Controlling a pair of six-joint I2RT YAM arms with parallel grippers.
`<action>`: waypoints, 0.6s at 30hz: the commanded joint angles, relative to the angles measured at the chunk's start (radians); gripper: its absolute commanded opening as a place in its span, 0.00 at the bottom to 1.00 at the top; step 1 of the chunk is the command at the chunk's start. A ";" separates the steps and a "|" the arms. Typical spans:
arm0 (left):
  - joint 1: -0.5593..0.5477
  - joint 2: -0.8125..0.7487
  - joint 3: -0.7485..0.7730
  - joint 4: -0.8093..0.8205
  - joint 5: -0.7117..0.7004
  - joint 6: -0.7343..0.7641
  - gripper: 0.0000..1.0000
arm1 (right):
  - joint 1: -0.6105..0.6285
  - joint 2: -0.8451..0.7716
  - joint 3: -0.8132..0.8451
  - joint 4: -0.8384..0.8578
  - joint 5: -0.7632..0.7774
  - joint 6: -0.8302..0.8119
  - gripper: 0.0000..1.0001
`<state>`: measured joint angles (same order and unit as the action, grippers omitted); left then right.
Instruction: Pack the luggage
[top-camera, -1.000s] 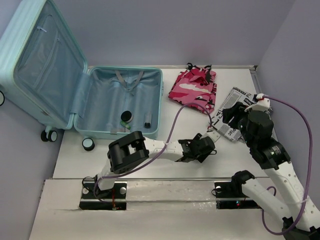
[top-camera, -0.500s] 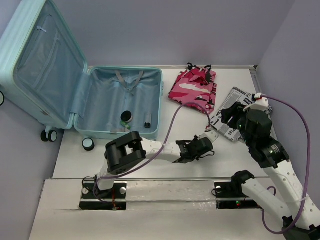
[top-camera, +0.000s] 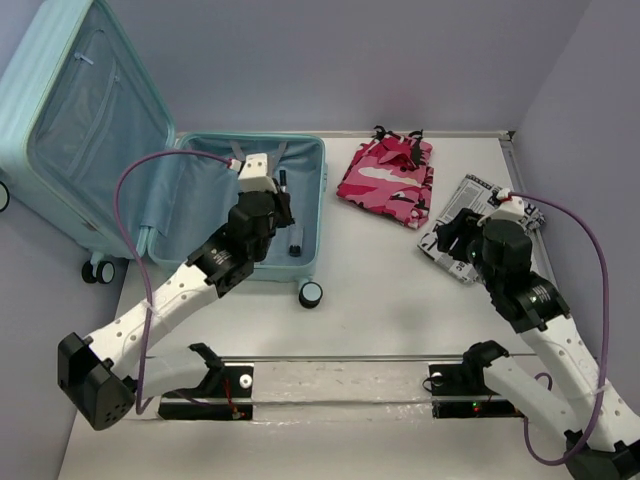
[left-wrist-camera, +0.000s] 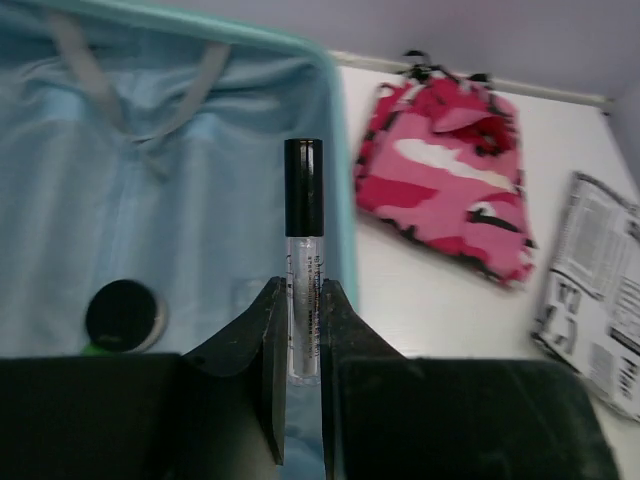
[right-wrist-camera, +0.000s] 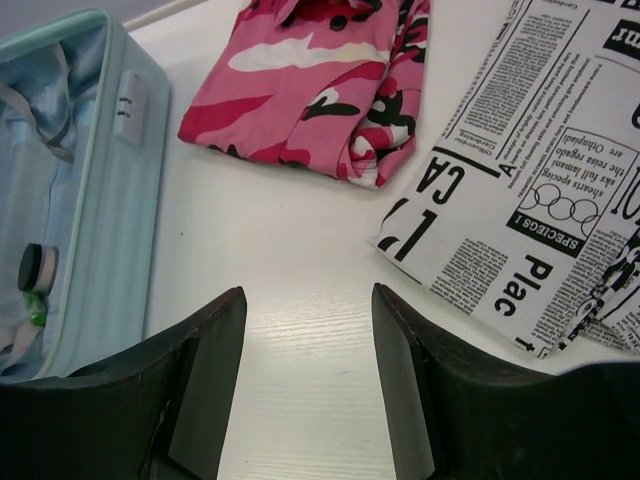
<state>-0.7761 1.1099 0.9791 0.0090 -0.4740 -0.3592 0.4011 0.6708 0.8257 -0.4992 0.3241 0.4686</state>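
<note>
Left gripper (left-wrist-camera: 300, 300): closed on a tube (left-wrist-camera: 303, 270), clear-bodied with a black cap. The tube is held upright between the fingers, cap outward, and is poised over the open luggage (left-wrist-camera: 336, 150). From above, the left gripper (top-camera: 272, 198) is seen over the far part of the base half, with the tube (top-camera: 283, 180) projecting toward the far rim.

Right gripper (right-wrist-camera: 308, 300): parted about halfway, with nothing held. It is hung over bare tabletop (right-wrist-camera: 280, 240) just beside the newspaper (right-wrist-camera: 530, 150).

Luggage (top-camera: 318, 190): laid open at the far left corner of the tabletop (top-camera: 380, 280). The lid is stood up against the left wall and the base half is laid flat. One caster (top-camera: 311, 294) is seen at its near right corner.

Inside the base half:
- A jar (left-wrist-camera: 125, 313) with a black lid.
- A second tube (top-camera: 296, 245), placed near the right wall.

Garment (top-camera: 388, 180): pink camouflage, folded. It is placed at the far edge of the tabletop, just right of the luggage.

Newspaper (top-camera: 478, 190): laid flat by the right edge, apart from the garment.
</note>
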 joint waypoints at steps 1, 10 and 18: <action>0.118 0.019 -0.094 -0.072 -0.055 -0.099 0.17 | 0.004 0.016 -0.010 0.033 -0.026 0.005 0.59; 0.310 0.028 -0.158 0.040 0.006 -0.196 0.92 | 0.004 0.053 -0.017 0.033 -0.042 0.002 0.59; 0.080 0.056 -0.070 0.106 0.044 -0.169 0.91 | 0.004 0.053 0.003 0.016 0.013 0.007 0.59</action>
<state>-0.5411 1.1660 0.8223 0.0154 -0.4267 -0.5282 0.4011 0.7345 0.8032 -0.5014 0.2943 0.4747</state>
